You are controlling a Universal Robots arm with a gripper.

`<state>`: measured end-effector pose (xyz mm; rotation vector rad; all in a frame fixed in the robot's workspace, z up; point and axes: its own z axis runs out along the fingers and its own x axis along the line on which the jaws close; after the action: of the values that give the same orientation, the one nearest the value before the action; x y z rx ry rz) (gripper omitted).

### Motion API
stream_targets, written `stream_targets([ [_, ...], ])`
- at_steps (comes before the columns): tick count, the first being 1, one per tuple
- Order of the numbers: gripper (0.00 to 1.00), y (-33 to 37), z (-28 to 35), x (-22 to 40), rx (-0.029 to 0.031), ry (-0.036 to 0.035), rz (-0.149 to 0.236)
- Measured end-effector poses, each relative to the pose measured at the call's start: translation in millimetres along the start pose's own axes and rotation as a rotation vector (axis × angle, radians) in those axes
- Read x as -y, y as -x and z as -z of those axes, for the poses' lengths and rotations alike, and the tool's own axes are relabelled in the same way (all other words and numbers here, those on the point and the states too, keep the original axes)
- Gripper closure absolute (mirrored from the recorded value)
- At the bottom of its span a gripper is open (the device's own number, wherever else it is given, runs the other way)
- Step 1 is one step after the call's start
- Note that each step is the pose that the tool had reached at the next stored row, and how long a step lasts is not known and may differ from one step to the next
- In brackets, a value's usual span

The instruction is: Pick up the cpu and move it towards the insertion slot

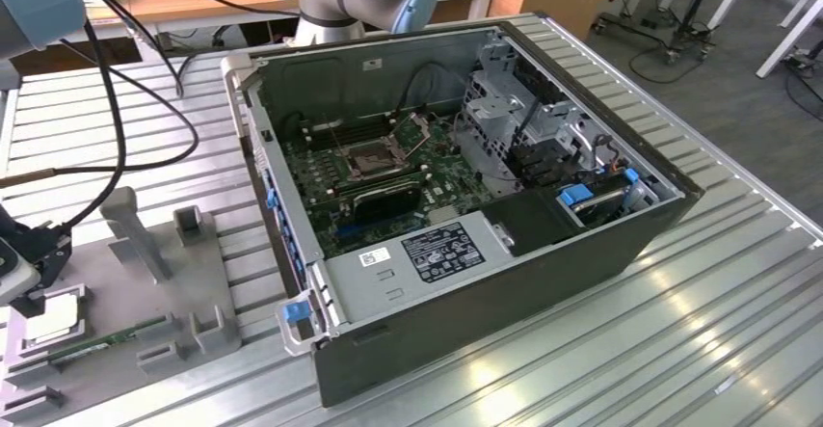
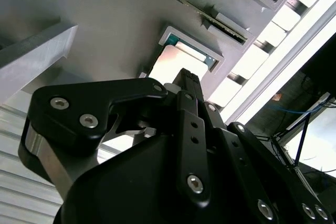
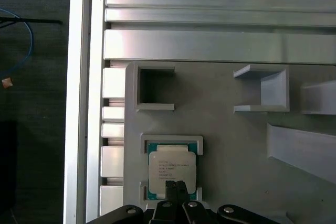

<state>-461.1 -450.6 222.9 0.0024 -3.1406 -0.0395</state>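
The cpu (image 3: 172, 167), a small silvery square with a green rim, lies flat in a framed pocket of a grey fixture plate (image 3: 231, 145). In the first wrist view my gripper (image 3: 176, 186) hangs over the cpu's near half, its two thin fingertips pressed together with nothing between them. I cannot tell whether they touch the chip. The second wrist view shows the black fingers (image 2: 187, 85) just above the cpu (image 2: 178, 62). In the exterior view the gripper (image 1: 29, 297) and cpu (image 1: 54, 319) are at the far left. The insertion slot (image 1: 373, 160) sits inside the open computer case, its silver latch raised.
The open case (image 1: 515, 282) fills the middle of the ribbed metal table (image 1: 720, 331). A green memory stick (image 1: 96, 347) lies on the fixture plate beside the cpu, among upright grey posts (image 1: 135, 234). Black cables (image 1: 116, 109) hang over the exterior view's left. Drive cages stand beside the motherboard.
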Motion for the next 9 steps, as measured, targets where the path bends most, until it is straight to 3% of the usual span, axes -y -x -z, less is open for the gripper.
stream_targets([
  [4, 0.83, 0.0, 0.0, 0.0, 0.0, 0.0, 0.0],
  [9, 0.59, 0.0, 0.0, 0.0, 0.0, 0.0, -0.001],
])
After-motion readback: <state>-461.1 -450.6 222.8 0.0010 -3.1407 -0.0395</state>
